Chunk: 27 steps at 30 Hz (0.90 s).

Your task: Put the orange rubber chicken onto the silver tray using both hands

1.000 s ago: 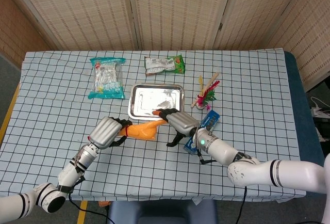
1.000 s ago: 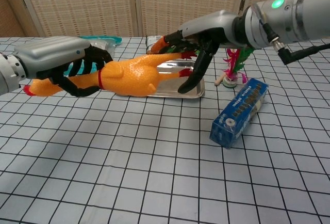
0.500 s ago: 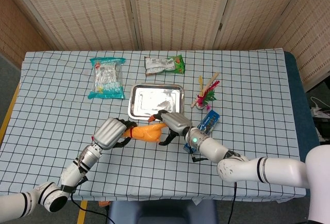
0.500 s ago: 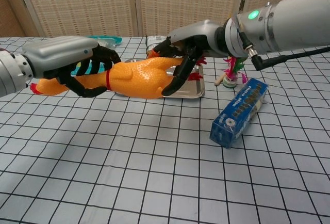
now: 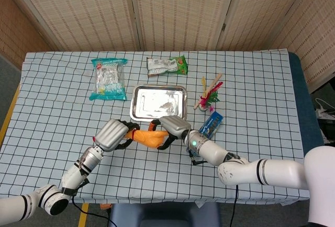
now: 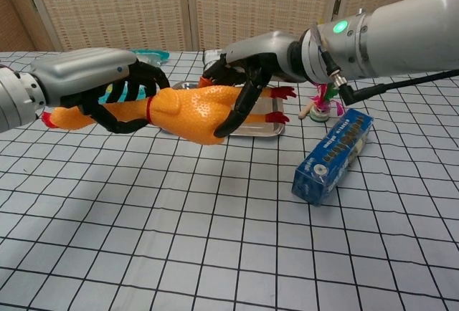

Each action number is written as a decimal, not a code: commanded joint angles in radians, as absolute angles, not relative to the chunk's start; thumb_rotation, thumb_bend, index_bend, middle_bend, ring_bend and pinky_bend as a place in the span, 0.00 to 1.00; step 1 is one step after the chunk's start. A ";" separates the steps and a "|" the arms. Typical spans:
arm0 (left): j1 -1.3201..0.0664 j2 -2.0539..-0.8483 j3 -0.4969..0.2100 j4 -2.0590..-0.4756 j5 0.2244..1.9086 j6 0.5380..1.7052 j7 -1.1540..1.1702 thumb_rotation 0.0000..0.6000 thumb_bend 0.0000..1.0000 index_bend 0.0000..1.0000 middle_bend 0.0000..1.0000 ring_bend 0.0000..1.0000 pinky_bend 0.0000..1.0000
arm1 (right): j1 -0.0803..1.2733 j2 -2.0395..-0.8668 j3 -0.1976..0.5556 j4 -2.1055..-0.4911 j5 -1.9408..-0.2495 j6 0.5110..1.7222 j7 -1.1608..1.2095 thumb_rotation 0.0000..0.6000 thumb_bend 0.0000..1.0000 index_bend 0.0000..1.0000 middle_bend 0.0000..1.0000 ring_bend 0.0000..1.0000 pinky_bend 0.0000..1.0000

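Observation:
The orange rubber chicken (image 6: 190, 108) (image 5: 148, 137) hangs above the checked cloth, just in front of the silver tray (image 5: 158, 102) (image 6: 252, 128). My left hand (image 6: 97, 85) (image 5: 112, 135) grips its neck end, where a red band shows. My right hand (image 6: 254, 60) (image 5: 172, 128) wraps its fingers over the body near the red feet (image 6: 278, 103). The chicken lies roughly level between the two hands.
A blue box (image 6: 334, 155) (image 5: 209, 126) lies right of the hands. A pink and green toy (image 5: 209, 94) stands beside the tray. Behind the tray lie a clear snack bag (image 5: 108, 78) and a green-white packet (image 5: 167, 65).
The left hand has kept the chicken roughly where it was. The right hand has slid further over the body, and the red feet now stick out past it.

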<state>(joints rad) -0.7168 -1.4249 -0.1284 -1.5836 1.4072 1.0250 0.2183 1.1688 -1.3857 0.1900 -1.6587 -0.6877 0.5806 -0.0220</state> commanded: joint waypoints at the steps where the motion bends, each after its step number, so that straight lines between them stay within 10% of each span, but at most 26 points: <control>1: -0.716 -1.419 -0.127 -1.588 1.407 1.027 0.219 1.00 0.60 0.84 0.77 0.57 0.65 | 1.176 -1.403 0.180 -1.660 -0.671 0.623 -0.046 1.00 0.35 0.88 0.66 0.75 0.97; 14: -0.710 -1.405 -0.126 -1.597 1.406 1.041 0.209 1.00 0.60 0.84 0.77 0.58 0.65 | 1.158 -1.425 0.184 -1.677 -0.672 0.700 -0.076 1.00 0.45 1.00 0.77 0.86 1.00; 17: -0.710 -1.398 -0.125 -1.603 1.404 1.033 0.185 1.00 0.60 0.84 0.77 0.58 0.65 | 1.154 -1.387 0.188 -1.700 -0.681 0.624 -0.046 1.00 0.38 0.66 0.57 0.57 0.72; 18: -0.711 -1.395 -0.125 -1.603 1.403 1.031 0.179 1.00 0.60 0.84 0.77 0.58 0.65 | 1.154 -1.374 0.190 -1.701 -0.683 0.594 -0.033 1.00 0.34 0.35 0.35 0.34 0.47; 20: -0.711 -1.391 -0.126 -1.601 1.402 1.029 0.175 1.00 0.60 0.84 0.77 0.58 0.65 | 1.153 -1.351 0.196 -1.696 -0.695 0.550 -0.013 1.00 0.28 0.04 0.08 0.07 0.16; 27: -0.721 -1.369 -0.134 -1.623 1.360 0.977 0.112 1.00 0.60 0.84 0.77 0.58 0.65 | 1.126 -1.323 0.212 -1.699 -0.771 0.534 0.026 1.00 0.16 0.00 0.00 0.00 0.00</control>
